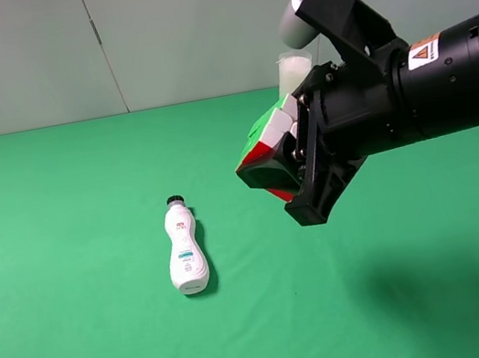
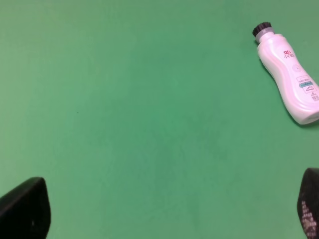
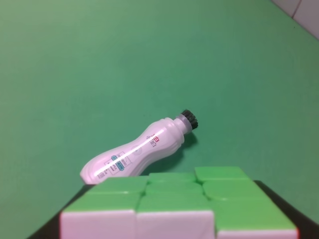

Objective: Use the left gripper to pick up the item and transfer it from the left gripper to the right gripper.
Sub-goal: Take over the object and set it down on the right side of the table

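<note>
judged as last step, handover done: right hand [image 1: 290, 159] closed around the puzzle cube [image 1: 264, 149], raised toward the table's [image 1: 85, 354] far right corner; left hand [image 2: 167, 211] wide, empty. next: only firm holding.

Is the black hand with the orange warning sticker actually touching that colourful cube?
Touching. The exterior high view shows the cube pinched in the right hand, held up off the green table.
</note>
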`<state>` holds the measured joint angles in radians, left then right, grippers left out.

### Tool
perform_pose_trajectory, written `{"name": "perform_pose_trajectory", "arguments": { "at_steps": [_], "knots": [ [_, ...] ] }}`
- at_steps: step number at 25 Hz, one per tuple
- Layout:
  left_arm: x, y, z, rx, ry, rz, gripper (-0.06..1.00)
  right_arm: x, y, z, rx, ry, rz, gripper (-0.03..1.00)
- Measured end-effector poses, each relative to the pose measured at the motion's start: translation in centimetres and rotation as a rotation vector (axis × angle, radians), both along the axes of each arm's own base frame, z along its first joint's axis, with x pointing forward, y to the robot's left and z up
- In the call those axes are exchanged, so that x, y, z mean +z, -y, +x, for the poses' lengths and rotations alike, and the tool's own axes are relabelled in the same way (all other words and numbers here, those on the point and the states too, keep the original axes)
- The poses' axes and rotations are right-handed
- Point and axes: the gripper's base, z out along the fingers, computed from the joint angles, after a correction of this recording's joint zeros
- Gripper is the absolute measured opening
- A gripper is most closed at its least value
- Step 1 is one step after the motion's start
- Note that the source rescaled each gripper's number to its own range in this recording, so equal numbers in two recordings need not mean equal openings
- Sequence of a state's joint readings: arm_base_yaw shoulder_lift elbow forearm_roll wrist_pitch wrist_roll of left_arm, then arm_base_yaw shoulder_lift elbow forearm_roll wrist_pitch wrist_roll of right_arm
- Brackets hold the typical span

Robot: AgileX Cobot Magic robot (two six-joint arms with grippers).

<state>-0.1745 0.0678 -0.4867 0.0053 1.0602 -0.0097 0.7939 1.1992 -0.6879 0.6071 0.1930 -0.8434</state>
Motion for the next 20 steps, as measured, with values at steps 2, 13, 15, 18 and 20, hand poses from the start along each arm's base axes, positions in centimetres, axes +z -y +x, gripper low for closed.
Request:
{"name": "perform_pose_trajectory", "arguments": {
  "at_steps": [2,13,15,18,20],
  "knots": [
    [0.0,0.0,0.0,0.0,0.0,0.0,1.0,0.0,0.0,0.0,-0.003,-0.005,0.003,0.0],
    [0.0,0.0,0.0,0.071,0.0,0.001,1.0,-0.2,1.0,0.8,-0.108,-0.106,0.046,0.0],
    [0.0,0.0,0.0,0.093,0.0,0.001,1.0,-0.4,1.8,1.4,-0.15,-0.127,0.042,0.0],
    [0.0,0.0,0.0,0.132,0.0,0.001,1.0,-0.6,3.2,2.3,-0.212,-0.162,0.025,0.0],
    [0.0,0.0,0.0,0.156,0.0,0.001,1.0,-0.8,4.2,2.8,-0.248,-0.18,0.007,0.0]
  ]
}}
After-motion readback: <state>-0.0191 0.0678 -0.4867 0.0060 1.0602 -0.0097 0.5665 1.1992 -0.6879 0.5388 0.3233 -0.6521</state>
